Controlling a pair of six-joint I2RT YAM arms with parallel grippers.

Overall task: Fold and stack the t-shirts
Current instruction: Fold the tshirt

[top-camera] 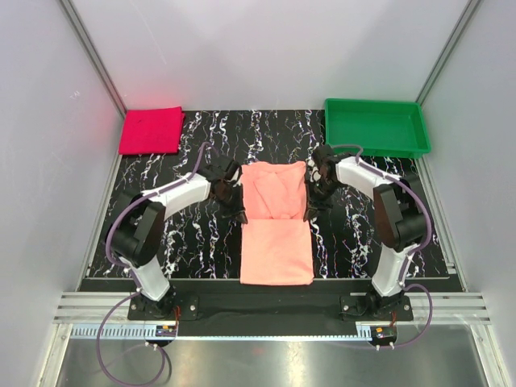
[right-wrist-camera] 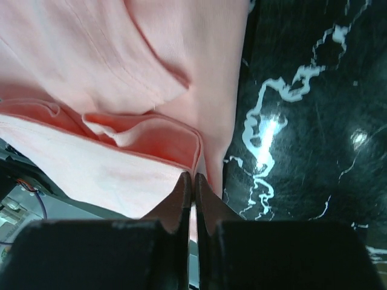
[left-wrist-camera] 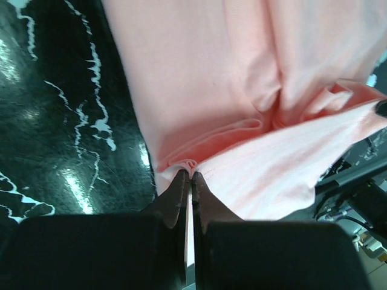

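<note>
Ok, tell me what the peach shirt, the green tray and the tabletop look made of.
Salmon-peach short-sleeved shirt: soft matte cloth; it creases and drapes.
Green rectangular tray: likely moulded plastic; smooth rigid rim.
Black white-veined tabletop: glossy marble-look with glare spots; possibly laminate.

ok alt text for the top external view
A salmon-pink t-shirt lies in the middle, the left pincer and right pincer shut on its side edges. A folded magenta t-shirt lies far left, a green tray far right.

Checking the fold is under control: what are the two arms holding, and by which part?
Both hold the salmon-pink t-shirt: the left gripper pinches its left side edge, the right gripper its right side edge.
</note>
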